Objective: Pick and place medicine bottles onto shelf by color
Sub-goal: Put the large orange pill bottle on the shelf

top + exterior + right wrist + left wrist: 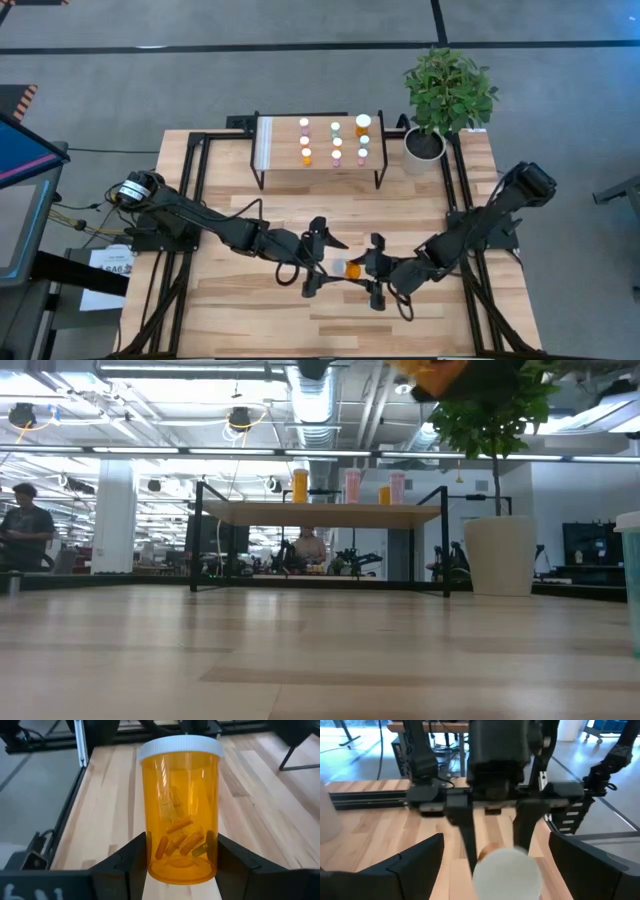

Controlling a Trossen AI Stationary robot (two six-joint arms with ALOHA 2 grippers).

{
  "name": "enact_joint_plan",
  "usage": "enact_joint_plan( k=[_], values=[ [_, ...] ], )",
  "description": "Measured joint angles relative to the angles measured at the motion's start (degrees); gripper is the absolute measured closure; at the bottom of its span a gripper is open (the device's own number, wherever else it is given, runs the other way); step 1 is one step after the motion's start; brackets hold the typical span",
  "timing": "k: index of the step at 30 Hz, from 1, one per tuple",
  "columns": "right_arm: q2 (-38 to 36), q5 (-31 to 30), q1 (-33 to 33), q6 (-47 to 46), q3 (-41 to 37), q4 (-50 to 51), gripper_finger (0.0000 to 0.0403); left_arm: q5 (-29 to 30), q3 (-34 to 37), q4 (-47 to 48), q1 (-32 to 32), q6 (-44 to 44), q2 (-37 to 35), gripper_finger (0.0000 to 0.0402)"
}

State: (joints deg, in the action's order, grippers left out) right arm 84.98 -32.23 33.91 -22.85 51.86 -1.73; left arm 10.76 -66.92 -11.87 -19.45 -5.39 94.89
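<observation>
My right gripper (pixel 368 270) is shut on an orange medicine bottle (pixel 180 815) with a white cap and capsules inside, over the table's middle front. The bottle lies level in the air, with its cap (pixel 506 872) toward my left gripper (pixel 325 262). That gripper is wide open and faces it, and its fingers (pixel 405 865) stand to either side of the cap without touching. The light-wood shelf (pixel 275 145) stands at the table's far side with several small bottles (pixel 336 142) in rows on it. My right gripper pinches the orange bottle's body near its bottom end (pixel 150 855) between its two fingers. The fingers come level from the table's right and lie along the bottle. The bottle sticks out past them toward the table's left, lifted clear of the table.
A potted plant in a white pot (pixel 425 145) stands to the right of the shelf. Black frame rails (pixel 190 190) run along the table's left and right sides. In the low view a pale object (pixel 630 580) shows at the right edge. People sit in the room behind (pixel 25 520).
</observation>
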Motion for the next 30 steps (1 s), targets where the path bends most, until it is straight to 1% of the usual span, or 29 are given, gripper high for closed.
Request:
enact_joint_plan(
  k=[3, 8, 17, 20, 30],
  values=[
    [0.6, 0.0, -0.4, 0.2, 0.0, -1.4, 0.0199, -1.6, 0.0, 1.0, 0.0, -0.1, 0.0, 0.0078],
    [0.2, 0.0, -0.3, 0.3, 0.0, -1.3, 0.0202, -2.5, 0.0, 5.4, 0.0, -1.5, 0.0, 0.0113],
    [0.0, 0.0, -0.3, 0.4, 0.0, -1.9, 0.0199, -2.5, 0.0, 6.0, 0.0, -2.6, 0.0, 0.0123],
    [0.0, 0.0, -0.3, 0.4, 0.0, -2.0, 0.0201, -2.5, 0.0, 6.3, 0.0, -2.6, 0.0, 0.0135],
    [0.0, -0.1, -0.3, 0.6, 0.0, -2.3, 0.0192, -2.9, 0.0, 6.6, 0.0, -2.4, 0.0, 0.0222]
  ],
)
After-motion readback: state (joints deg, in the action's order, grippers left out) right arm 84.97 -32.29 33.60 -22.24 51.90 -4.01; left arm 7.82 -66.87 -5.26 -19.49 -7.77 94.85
